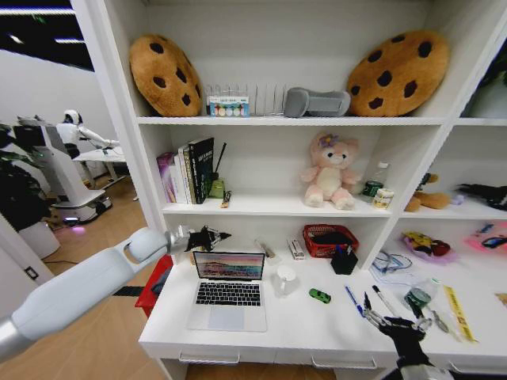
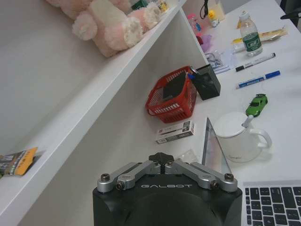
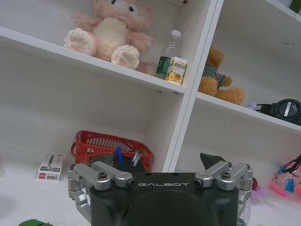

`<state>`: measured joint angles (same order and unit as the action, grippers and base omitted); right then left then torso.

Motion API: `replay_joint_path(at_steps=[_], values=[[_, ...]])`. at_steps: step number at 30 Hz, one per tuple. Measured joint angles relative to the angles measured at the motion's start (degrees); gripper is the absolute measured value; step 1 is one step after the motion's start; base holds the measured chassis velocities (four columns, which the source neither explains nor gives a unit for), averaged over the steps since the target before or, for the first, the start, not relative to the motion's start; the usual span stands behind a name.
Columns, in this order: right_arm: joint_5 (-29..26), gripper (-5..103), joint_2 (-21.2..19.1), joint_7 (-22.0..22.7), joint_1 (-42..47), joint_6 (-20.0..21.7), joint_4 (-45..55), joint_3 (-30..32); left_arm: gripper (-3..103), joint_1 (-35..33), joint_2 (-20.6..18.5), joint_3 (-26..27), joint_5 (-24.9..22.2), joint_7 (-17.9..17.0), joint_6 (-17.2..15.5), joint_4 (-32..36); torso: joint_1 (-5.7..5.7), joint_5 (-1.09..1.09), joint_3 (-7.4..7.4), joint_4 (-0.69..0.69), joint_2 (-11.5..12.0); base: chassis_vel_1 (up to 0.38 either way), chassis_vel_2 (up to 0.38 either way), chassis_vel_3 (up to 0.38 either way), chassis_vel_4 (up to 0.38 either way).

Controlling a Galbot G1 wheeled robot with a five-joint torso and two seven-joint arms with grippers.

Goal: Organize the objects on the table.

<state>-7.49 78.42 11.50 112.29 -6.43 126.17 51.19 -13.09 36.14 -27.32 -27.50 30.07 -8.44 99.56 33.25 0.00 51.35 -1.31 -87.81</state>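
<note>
The silver laptop [image 1: 228, 299] stands open on the white table [image 1: 317, 336], screen lit. My left gripper [image 1: 211, 236] hovers shut and empty just above and behind the lid's top left corner; the left wrist view shows the lid edge-on beside the keyboard [image 2: 272, 203]. A tiny green toy car [image 1: 319, 295] lies right of the laptop near a white mug [image 1: 285, 279]. A blue pen [image 1: 353, 300] and a white pen [image 1: 383, 299] lie farther right. My right gripper [image 1: 388, 318] stands open low at the front edge, just short of the pens.
A red basket [image 1: 329, 240], a black pen holder [image 1: 344, 260] and a small box [image 1: 295, 249] sit against the back wall. Glasses, a bottle [image 2: 249, 35] and a long yellow packet [image 1: 458, 313] clutter the right end. Shelves overhang the table's back.
</note>
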Motion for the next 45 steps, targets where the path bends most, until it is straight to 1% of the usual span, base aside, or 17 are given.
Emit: replay_joint_path(at_steps=[4,5,6,8,9,12,13,14,15,17,18,20,22,24,32,39,45], values=[[0.02,100,0.02,0.00,-0.05,-0.41,-0.31,0.17,0,0.36,0.12,-0.55,0.17,0.79,0.13,-0.35,0.00,0.00,0.00,0.00,0.00,0.000,0.000,0.000,0.000],[-0.24,100,0.13,-0.02,-0.09,-0.82,-0.68,0.70,0,1.24,-0.06,-1.64,0.87,3.27,0.46,-1.08,0.00,0.00,0.00,0.01,0.00,0.000,0.000,0.000,0.000],[-0.24,100,0.13,-0.02,-0.09,-0.82,-0.68,0.70,0,1.24,-0.06,-1.64,0.87,3.27,0.46,-1.08,0.00,0.00,0.00,0.01,0.00,0.000,0.000,0.000,0.000],[-0.49,100,0.32,-0.13,-0.09,-1.41,-1.27,1.17,0,3.69,-0.28,-3.95,2.40,5.92,1.88,-2.46,0.00,0.00,-0.01,0.02,0.00,0.000,0.000,0.000,0.000],[-0.59,100,0.51,-0.19,-0.09,-1.66,-1.49,1.34,0,4.76,-0.16,-5.08,3.26,6.71,2.56,-3.04,0.00,0.00,0.00,0.02,0.00,0.000,0.000,0.000,0.000],[-0.64,100,0.68,-0.24,-0.10,-1.80,-1.67,1.36,0,5.47,0.11,-5.87,4.16,7.11,3.06,-3.59,0.00,0.00,0.00,0.02,0.00,0.000,0.000,0.000,0.000],[-0.64,100,0.92,-0.34,-0.17,-2.07,-2.13,1.37,0,6.21,0.83,-6.79,5.94,7.72,3.76,-4.55,-0.01,0.00,0.00,0.01,0.00,0.000,0.000,0.000,0.000],[-0.62,100,1.16,-0.44,-0.15,-2.34,-2.44,1.36,0,7.43,1.88,-8.08,8.22,9.28,4.73,-6.01,0.00,-0.01,0.00,0.01,0.00,0.000,0.000,0.000,0.000],[-0.62,100,1.16,-0.44,-0.15,-2.34,-2.44,1.36,0,7.43,1.88,-8.08,8.22,9.28,4.73,-6.01,0.00,-0.01,0.00,0.01,0.00,0.000,0.000,0.000,0.000],[-0.85,100,1.15,-0.55,-0.06,-2.68,-2.80,1.71,0,9.31,2.39,-9.92,10.09,11.64,5.67,-6.82,0.00,0.00,0.00,0.01,0.00,0.000,0.000,0.000,0.000],[-0.85,100,1.15,-0.55,-0.06,-2.68,-2.80,1.71,0,9.31,2.39,-9.92,10.09,11.64,5.67,-6.82,0.00,0.00,0.00,0.01,0.00,0.000,0.000,0.000,0.000],[-1.31,100,1.06,-0.66,0.02,-2.91,-3.14,2.22,0,10.72,2.28,-10.74,11.25,14.80,6.11,-6.58,0.00,-0.01,0.00,0.01,0.00,0.000,0.000,0.000,0.000],[-1.41,100,1.02,-0.70,0.02,-3.05,-3.23,2.37,0,11.29,2.07,-11.05,11.35,15.63,6.14,-6.18,0.00,0.00,0.00,0.01,0.00,0.000,0.000,0.000,0.000],[-1.67,100,1.03,-0.74,-0.07,-3.27,-3.41,2.67,0,12.55,1.40,-11.62,11.12,17.49,6.26,-4.65,0.00,-0.01,-0.01,0.02,0.00,0.000,0.000,0.000,0.000],[-1.80,100,1.24,-0.84,-0.02,-3.70,-3.49,2.75,0,13.31,0.16,-12.20,12.91,20.06,6.27,-0.50,0.00,0.00,-0.01,0.01,0.00,0.000,0.000,0.000,0.000],[-2.17,100,1.57,-1.07,0.88,-4.50,-3.40,3.60,0,10.79,-1.64,-12.04,14.43,20.93,5.66,3.90,0.00,-0.02,-0.01,0.01,0.00,0.000,0.000,0.000,0.000],[-2.26,100,1.95,-1.18,1.32,-4.89,-3.35,3.82,0,9.92,-2.47,-9.22,12.49,20.82,4.77,5.43,-0.01,-0.01,-0.01,0.02,0.00,0.000,0.000,0.000,0.000]])
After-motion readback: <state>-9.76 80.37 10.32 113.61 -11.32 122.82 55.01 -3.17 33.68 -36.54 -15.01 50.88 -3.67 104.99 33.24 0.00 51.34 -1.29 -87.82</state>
